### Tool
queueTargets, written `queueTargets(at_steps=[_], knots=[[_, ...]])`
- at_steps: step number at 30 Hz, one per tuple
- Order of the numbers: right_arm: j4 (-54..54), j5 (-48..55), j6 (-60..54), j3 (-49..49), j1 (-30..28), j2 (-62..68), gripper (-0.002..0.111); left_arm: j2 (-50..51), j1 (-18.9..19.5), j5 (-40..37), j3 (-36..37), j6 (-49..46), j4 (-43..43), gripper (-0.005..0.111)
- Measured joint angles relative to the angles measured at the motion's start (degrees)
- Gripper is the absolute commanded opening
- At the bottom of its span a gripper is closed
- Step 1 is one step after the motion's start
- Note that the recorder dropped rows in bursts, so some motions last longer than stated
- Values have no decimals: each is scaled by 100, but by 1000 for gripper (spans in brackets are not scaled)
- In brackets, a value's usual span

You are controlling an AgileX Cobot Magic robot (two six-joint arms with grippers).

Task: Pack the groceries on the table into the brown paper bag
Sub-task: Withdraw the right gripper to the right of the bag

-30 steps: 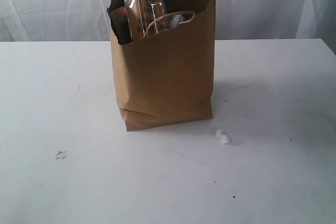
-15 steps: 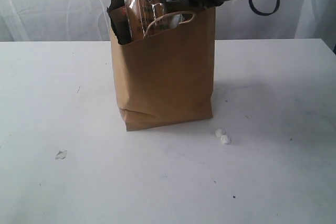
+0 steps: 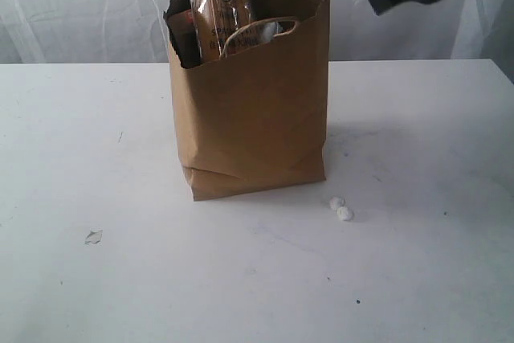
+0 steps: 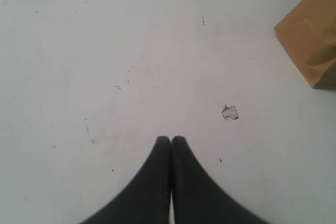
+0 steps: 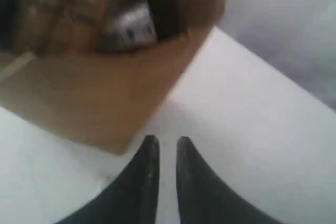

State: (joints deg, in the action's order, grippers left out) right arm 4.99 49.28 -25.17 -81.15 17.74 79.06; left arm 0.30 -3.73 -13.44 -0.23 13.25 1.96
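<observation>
my right claw (image 5: 167,141), tips slightly apart and empty, has pulled back from the brown paper bag (image 3: 253,110) on the desk (image 3: 418,279); spaghetti packet (image 3: 221,6) inside; left claw (image 4: 170,140) together; packing probably finished.

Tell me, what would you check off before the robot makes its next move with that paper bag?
1. Upright brown paper bag on the table: ok.
2. The long spaghetti packet in the bag, poking above its rim: ok.
3. Anything to pack lying loose on the table: none seen, only white scraps: ok.
4. The left end effector shut and empty: ok.
5. The right end effector slightly apart, empty, outside the bag: ok.
6. Every item inside: cannot tell, the bag hides most of its contents.
</observation>
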Motion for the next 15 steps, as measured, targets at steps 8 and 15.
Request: queueTargets(at_steps=[8,15], knots=[[-2658,1273,2880,786,0,37,3,0,0,0,0,0,0,0],[-1829,1302,2857,1433,0,45,3,0,0,0,0,0,0,0]])
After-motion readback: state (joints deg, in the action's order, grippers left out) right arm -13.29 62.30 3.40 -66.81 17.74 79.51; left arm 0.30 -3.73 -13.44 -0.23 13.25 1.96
